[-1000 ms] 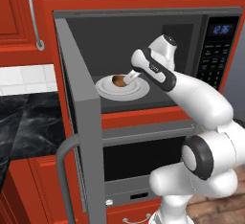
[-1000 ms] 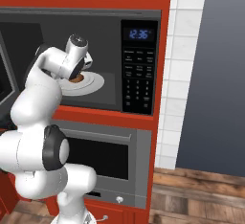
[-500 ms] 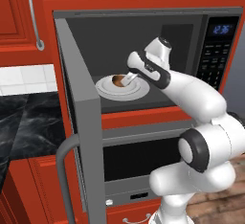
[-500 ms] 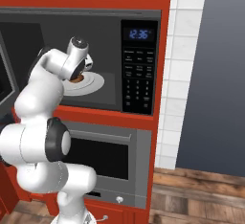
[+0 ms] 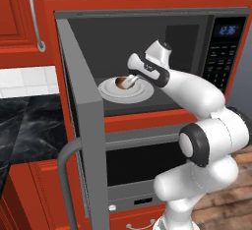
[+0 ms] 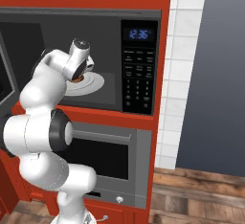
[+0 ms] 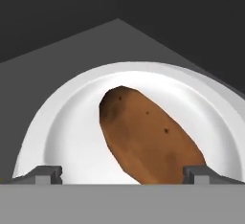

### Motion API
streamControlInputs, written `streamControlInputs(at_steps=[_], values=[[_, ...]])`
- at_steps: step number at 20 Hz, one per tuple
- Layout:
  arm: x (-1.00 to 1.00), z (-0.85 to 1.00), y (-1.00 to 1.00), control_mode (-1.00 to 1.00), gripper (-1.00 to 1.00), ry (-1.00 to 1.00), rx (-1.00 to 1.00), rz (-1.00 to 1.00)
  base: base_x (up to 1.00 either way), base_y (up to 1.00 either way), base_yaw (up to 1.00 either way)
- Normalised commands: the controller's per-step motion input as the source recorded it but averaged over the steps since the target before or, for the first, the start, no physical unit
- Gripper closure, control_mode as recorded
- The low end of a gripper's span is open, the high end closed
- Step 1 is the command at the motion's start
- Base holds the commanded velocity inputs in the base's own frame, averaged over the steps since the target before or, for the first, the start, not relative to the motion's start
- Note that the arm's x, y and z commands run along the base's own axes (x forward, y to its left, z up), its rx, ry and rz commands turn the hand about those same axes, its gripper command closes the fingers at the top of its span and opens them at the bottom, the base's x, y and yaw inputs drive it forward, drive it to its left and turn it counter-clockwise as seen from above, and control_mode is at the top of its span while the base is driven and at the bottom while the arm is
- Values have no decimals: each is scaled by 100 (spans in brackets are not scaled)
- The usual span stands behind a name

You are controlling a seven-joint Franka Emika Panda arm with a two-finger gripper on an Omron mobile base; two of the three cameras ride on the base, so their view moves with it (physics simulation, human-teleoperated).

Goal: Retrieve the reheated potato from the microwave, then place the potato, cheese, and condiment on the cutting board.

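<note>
Item: potato (image 7: 146,144) on white plate (image 7: 72,122), inside open microwave (image 5: 147,37)
End effector (image 7: 122,175) released, fingers spread wide, reaching into the cavity; potato lies directly ahead, its near end between the two fingertips (image 7: 45,174), nothing grasped; plate beneath and around it; microwave door (image 5: 83,140) swung open to the left of the arm

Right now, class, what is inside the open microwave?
Inside the microwave a white plate sits on the floor, with the potato lying on it. The open gripper straddles the potato's near end, hiding part of it in the base views.
</note>
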Motion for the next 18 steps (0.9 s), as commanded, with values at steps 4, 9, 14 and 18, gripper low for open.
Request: streamControlInputs(at_steps=[4, 9, 14, 18], values=[[21, -13, 7, -100, -100, 4, 0, 0, 0, 0, 0], [18, -3, 2, -100, -100, 0, 0, 0, 0, 0, 0], [9, -14, 7, -100, -100, 0, 0, 0, 0, 0, 0], [0, -23, 14, -100, -100, 0, 0, 0, 0, 0, 0]])
